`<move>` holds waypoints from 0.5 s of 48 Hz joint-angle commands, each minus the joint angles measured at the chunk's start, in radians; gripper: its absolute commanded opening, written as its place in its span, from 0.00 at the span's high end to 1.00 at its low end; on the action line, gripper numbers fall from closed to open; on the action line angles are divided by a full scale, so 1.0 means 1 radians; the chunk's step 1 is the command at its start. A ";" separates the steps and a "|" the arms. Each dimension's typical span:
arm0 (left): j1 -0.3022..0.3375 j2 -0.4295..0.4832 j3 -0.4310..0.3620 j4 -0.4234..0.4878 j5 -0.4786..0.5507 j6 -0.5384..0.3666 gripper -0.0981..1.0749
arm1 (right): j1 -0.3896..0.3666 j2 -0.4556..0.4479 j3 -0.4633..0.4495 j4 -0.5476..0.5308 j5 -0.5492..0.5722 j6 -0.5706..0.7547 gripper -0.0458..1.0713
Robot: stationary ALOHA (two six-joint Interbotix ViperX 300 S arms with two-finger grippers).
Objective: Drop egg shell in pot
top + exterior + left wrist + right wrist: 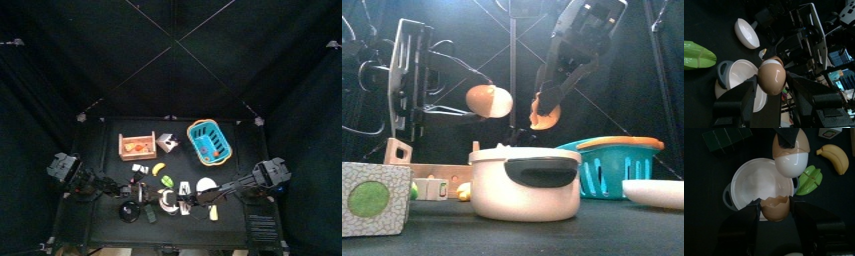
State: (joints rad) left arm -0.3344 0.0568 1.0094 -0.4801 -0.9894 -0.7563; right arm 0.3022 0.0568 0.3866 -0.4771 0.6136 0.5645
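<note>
Two egg shell halves hang in the air above the white pot (527, 182), one in each gripper. The pot stands on the black table (609, 232) with its mouth open upward; the right wrist view looks straight into it and shows only its pale inside. Behind the pot to one side stands a blue basket (604, 165) with an orange rim; what it holds cannot be told. A white bowl (655, 192) sits in front of the basket, and a small wooden crate (135, 146) lies farther back on the table.

The right gripper (775, 208) pinches a brown, jagged-edged shell half (775, 208) between its jaws, directly over the pot's rim. The left gripper (771, 76) clamps the other egg piece (771, 75), brown and white, between its jaws, above the pot and just beside the right one's shell.

Near the pot on the table lie a banana (834, 159), a green leafy piece (807, 179) and a white cube with a green circle (374, 199). Black curtains close in the table at the back, left and right.
</note>
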 commanded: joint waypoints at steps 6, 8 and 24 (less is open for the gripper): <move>0.002 -0.015 -0.009 0.005 -0.008 0.005 0.41 | 0.002 -0.009 -0.009 0.003 -0.043 0.003 0.40; 0.002 -0.015 -0.009 0.005 -0.008 0.005 0.41 | -0.002 -0.003 -0.009 0.011 -0.057 0.003 0.39; 0.008 -0.008 -0.008 0.014 -0.008 0.005 0.41 | -0.003 0.029 -0.006 0.031 -0.069 0.000 0.27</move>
State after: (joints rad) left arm -0.3313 0.0568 1.0078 -0.4740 -0.9894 -0.7547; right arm 0.3007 0.1012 0.3866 -0.4479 0.5492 0.5660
